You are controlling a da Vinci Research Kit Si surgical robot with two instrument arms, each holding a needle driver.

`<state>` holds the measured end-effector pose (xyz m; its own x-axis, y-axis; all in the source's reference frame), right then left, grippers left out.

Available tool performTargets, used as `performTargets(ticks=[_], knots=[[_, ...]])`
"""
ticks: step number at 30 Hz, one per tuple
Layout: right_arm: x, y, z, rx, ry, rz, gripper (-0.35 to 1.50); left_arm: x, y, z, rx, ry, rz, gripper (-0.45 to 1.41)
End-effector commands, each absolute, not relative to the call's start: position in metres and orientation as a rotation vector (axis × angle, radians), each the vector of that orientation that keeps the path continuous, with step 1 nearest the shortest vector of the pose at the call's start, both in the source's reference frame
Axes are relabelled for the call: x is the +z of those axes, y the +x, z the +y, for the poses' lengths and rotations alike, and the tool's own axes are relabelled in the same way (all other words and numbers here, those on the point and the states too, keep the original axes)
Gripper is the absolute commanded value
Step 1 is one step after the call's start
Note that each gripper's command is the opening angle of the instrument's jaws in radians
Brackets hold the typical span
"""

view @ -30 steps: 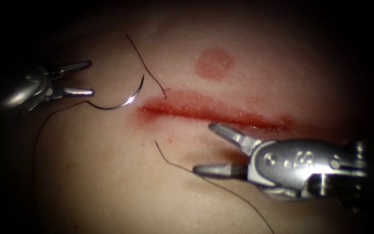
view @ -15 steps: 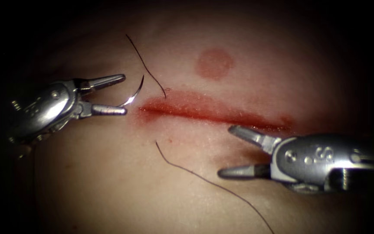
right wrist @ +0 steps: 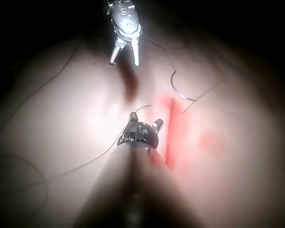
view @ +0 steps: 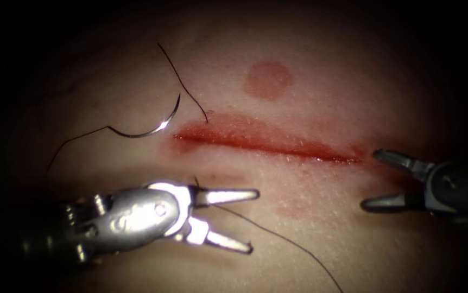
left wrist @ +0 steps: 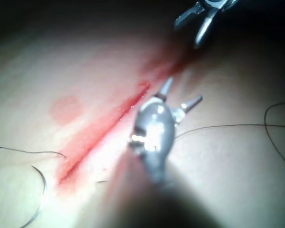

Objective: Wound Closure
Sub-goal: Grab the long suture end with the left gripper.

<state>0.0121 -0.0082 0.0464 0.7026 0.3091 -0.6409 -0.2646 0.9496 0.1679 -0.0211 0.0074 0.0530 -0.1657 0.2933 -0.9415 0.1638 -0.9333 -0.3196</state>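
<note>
The left pincer (view: 253, 222) hangs over the tissue (view: 310, 239) below the cut (view: 269, 142), its jaws spread wide apart and holding nothing; a strand of thread (view: 277, 234) runs beneath the gap between the jaws and on toward the lower right, but the jaws do not close on it. The right pincer (view: 368, 179) sits by the right end of the cut, also spread wide and holding nothing, its upper jaw near the cut's end and its lower jaw over the tissue below. The needle (view: 155, 126) lies loose on the tissue just left of the cut's left end, its curve opening upward, gripped by neither tool and not driven into the tissue; thread trails from its left end down toward the dark edge. Another strand of thread (view: 182, 84) runs from above down to the cut's left end. A round reddish mark (view: 268, 80) shows on the tissue above the cut, and red fluid (view: 228, 130) stains the cut's edges. In the left wrist view the left pincer (left wrist: 180, 97) stands open beside the cut (left wrist: 99, 137), with the needle (left wrist: 38, 194) lying near the cut's end. In the right wrist view the right pincer (right wrist: 145, 118) is open close to the cut (right wrist: 171, 133), and the left pincer (right wrist: 125, 59) is spread open farther off.
</note>
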Motion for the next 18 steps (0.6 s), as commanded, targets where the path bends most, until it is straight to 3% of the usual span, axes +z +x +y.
performTargets(ticks=[1, 8, 18], knots=[[0.047, 0.0117, -0.008, 0.334, 0.062, 0.71, 1.25, 0.053, -0.0228, 0.006, 2.29, -1.957, -0.556, 0.34], [0.047, 0.0109, -0.008, 0.365, 0.056, 0.679, 1.25, 0.053, -0.0305, 0.003, 2.474, -1.795, -0.545, 0.26], [0.047, 0.011, -0.008, 0.364, 0.057, 0.682, 1.25, 0.058, -0.033, 0.003, 2.633, -1.746, -0.564, 0.21]])
